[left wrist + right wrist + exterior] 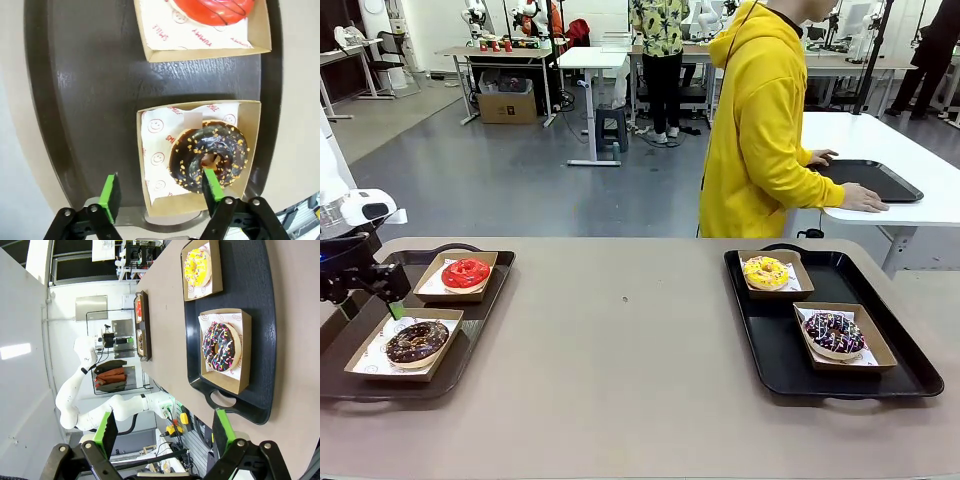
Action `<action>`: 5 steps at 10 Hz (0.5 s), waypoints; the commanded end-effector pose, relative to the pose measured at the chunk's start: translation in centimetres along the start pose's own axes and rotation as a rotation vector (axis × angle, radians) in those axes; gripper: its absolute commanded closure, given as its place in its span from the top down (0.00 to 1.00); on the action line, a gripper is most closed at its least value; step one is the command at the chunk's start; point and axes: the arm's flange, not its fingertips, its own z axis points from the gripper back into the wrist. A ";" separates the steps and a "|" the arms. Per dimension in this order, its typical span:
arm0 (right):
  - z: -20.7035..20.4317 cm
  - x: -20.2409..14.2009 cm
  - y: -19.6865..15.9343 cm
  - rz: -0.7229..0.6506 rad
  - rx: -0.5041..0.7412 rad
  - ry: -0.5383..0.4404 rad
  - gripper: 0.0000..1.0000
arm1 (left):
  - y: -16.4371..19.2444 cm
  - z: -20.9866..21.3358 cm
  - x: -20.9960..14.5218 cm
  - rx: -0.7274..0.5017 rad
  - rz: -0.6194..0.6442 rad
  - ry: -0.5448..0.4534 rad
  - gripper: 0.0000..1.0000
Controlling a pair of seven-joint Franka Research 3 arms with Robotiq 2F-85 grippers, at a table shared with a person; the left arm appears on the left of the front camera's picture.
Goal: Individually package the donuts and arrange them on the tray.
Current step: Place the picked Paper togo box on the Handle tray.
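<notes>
A long tan table carries two black trays. On the left black tray sit two shallow brown cardboard boxes – the red-iced ring donut at its far end, the chocolate donut with brown crumbs nearer the robot. The left gripper hangs above the crumbed donut's box, fingers spread, holding nothing. On the right black tray lie the yellow-iced donut and the dark sprinkled donut, each boxed. The right gripper hangs open – empty.
</notes>
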 end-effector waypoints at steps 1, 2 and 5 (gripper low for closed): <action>0.2 0.0 0.2 0.001 0.008 0.005 1.00 | 1.1 1.0 -0.2 -0.165 -0.073 0.014 1.00; 0.2 0.0 0.2 0.001 0.008 0.005 1.00 | 2.4 1.8 0.0 -0.271 -0.101 -0.001 1.00; 0.2 0.0 0.2 0.001 0.008 0.005 1.00 | 9.7 4.6 -0.3 -0.686 -0.185 -0.121 1.00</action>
